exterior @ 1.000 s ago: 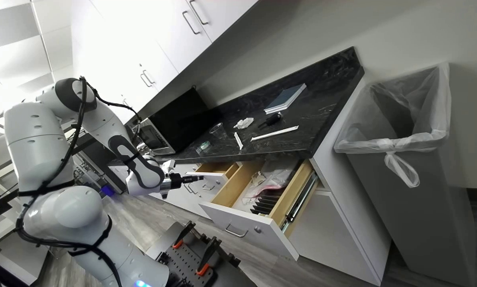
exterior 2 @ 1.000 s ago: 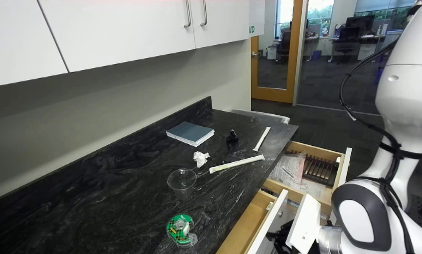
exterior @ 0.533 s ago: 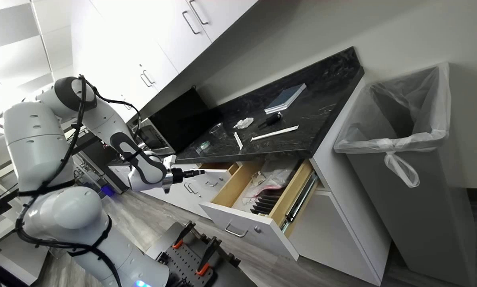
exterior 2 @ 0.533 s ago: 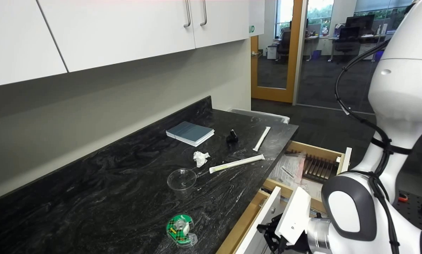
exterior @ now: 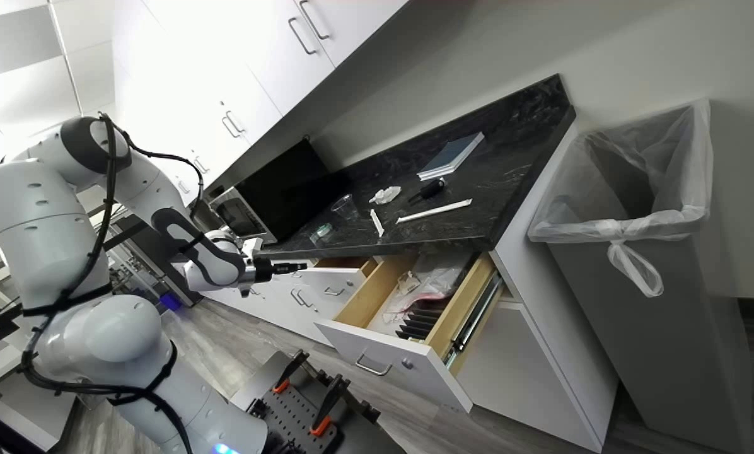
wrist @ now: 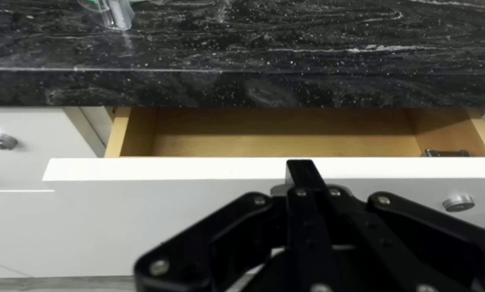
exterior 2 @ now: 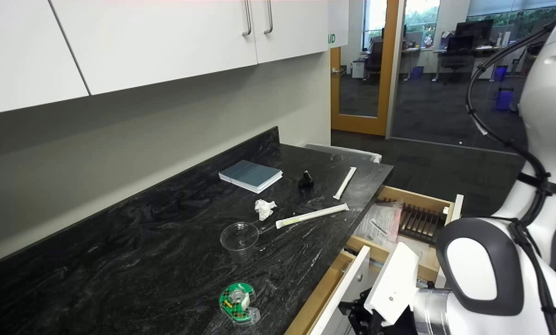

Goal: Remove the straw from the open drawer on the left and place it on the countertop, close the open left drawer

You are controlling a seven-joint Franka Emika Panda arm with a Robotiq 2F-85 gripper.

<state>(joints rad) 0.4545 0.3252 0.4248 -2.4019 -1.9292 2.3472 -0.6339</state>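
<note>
Countertop (wrist: pixel 210 48) above, the left drawer (wrist: pixel 177 168) stands just before the hand (wrist: pixel 305 174).

In an exterior view, white wall cabinets (exterior 2: pixel 157 42) upper left, plain gray wall (exterior 2: pixel 189 125) below; wood-framed glass door (exterior 2: pixel 384 83) and glass partition (exterior 2: pixel 445 111) upper right, bright windows (exterior 2: pixel 422 18) behind. In an exterior view, gray wood-look floor (exterior: pixel 232 343) lower left, bright ceiling tiles (exterior: pixel 21 88) upper left.

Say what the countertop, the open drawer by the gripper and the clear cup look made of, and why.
Countertop: black stone or a stone-look surface, lightly glossy, given pale veins and specks.
Drawer: white low-sheen front, perhaps laminate, smooth with no grain showing; golden-tan inside suggests smooth wood or veneer.
Cup: probably thin plastic, shiny; the countertop shows through.
</note>
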